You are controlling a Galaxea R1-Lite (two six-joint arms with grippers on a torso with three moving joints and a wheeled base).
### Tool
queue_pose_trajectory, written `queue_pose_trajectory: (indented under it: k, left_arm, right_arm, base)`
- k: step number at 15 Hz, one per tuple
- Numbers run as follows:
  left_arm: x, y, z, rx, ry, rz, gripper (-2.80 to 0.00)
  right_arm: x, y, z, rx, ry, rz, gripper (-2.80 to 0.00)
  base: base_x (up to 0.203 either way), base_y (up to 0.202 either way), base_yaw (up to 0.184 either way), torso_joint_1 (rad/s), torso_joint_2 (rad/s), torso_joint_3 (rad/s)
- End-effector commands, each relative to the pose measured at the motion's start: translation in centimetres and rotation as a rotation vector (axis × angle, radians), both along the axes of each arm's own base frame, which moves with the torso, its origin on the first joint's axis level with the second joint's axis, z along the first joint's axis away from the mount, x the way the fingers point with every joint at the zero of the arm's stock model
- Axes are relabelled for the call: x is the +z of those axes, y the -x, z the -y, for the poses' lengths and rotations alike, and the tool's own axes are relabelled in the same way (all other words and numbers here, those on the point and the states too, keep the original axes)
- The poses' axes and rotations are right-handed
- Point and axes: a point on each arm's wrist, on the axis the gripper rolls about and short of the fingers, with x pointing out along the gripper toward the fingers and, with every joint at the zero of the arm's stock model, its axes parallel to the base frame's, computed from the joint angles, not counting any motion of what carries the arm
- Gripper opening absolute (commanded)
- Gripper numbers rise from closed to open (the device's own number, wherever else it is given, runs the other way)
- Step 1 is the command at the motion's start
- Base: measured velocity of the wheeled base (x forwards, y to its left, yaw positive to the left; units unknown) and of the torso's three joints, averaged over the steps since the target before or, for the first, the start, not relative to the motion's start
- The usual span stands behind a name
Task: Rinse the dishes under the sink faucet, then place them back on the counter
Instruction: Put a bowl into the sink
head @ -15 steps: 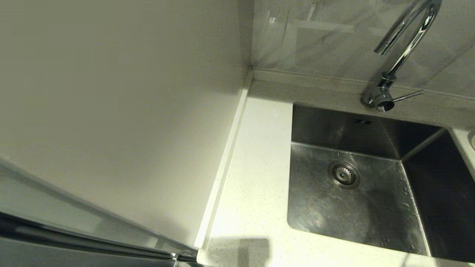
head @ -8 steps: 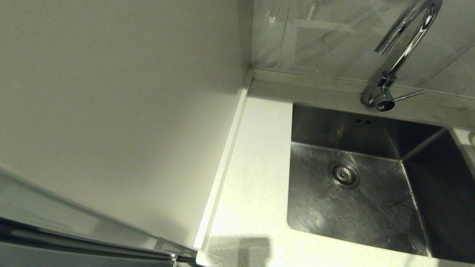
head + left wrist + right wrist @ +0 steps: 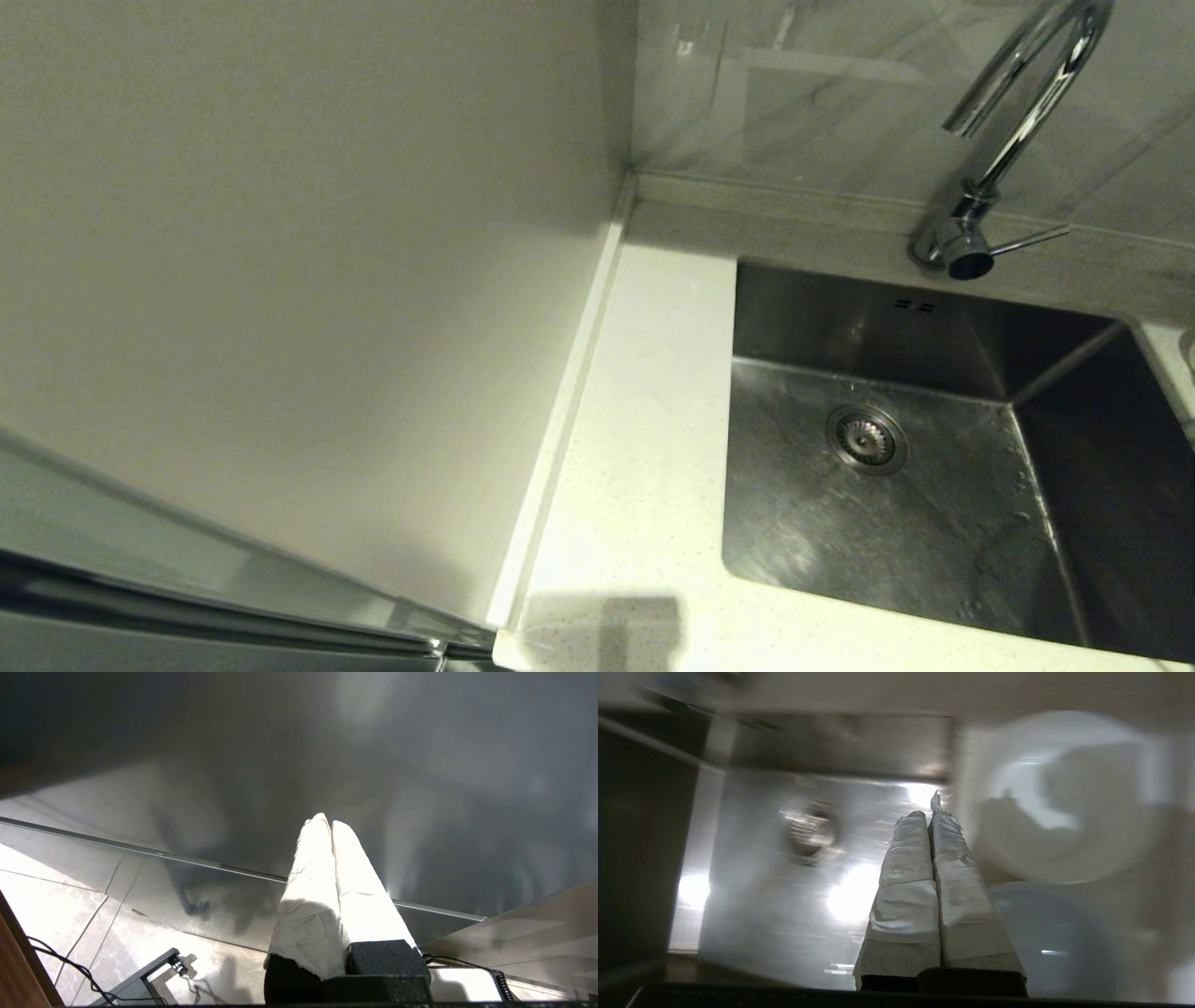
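- Nothing of note has shifted in the head view since the earlier frames: the sink (image 3: 896,467) lies empty below the faucet (image 3: 1018,121), counter (image 3: 644,448) bare, no arm showing.
- Left wrist view: left gripper (image 3: 331,822), fingers pressed together, parked off to the side over floor tiles.
- Right wrist view: right gripper (image 3: 930,815), fingers together and holding nothing, hangs over the basin's edge beside a whitish bowl (image 3: 1069,798) and a blue-grey bowl (image 3: 1050,942), probably lining up a pickup.

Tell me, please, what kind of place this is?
Most likely a home kitchen: a stainless steel sink with a drain strainer, a chrome gooseneck faucet and a speckled off-white counter. Small bowls sit beside the sink.
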Motion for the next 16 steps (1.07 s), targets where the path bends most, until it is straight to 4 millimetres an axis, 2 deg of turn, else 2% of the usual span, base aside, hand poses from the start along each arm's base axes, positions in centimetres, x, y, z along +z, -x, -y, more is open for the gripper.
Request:
queue_pose_trajectory:
  k: [1, 4, 5, 10, 16]
  left_arm:
    - [0.0, 0.0, 0.0, -0.001, 0.001, 0.003, -2.80]
    - [0.0, 0.0, 0.0, 0.002, 0.001, 0.003, -2.80]
    - [0.0, 0.0, 0.0, 0.000, 0.001, 0.003, -2.80]
    - [0.0, 0.0, 0.0, 0.000, 0.001, 0.003, -2.80]
    - [0.0, 0.0, 0.0, 0.000, 0.001, 0.003, -2.80]
  right_arm:
    - [-2.7, -1.6, 2.6, 0.003, 0.050, -0.044, -2.80]
    - [-3.0, -2.0, 3.5, -0.025, 0.122, -0.069, -2.80]
    - [-3.0, -2.0, 3.4, -0.025, 0.122, -0.070, 0.00]
    - [-3.4, -2.0, 3.2, -0.005, 0.128, -0.076, 0.00]
    - [-5.2, -3.6, 2.3, 0.097, 0.184, -0.090, 0.00]
  base:
    - [0.000, 0.000, 0.000, 0.000, 0.00, 0.000]
    - [0.000, 0.000, 0.000, 0.000, 0.00, 0.000]
    - [0.000, 0.000, 0.000, 0.000, 0.00, 0.000]
    - [0.000, 0.000, 0.000, 0.000, 0.00, 0.000]
    - [0.000, 0.000, 0.000, 0.000, 0.00, 0.000]
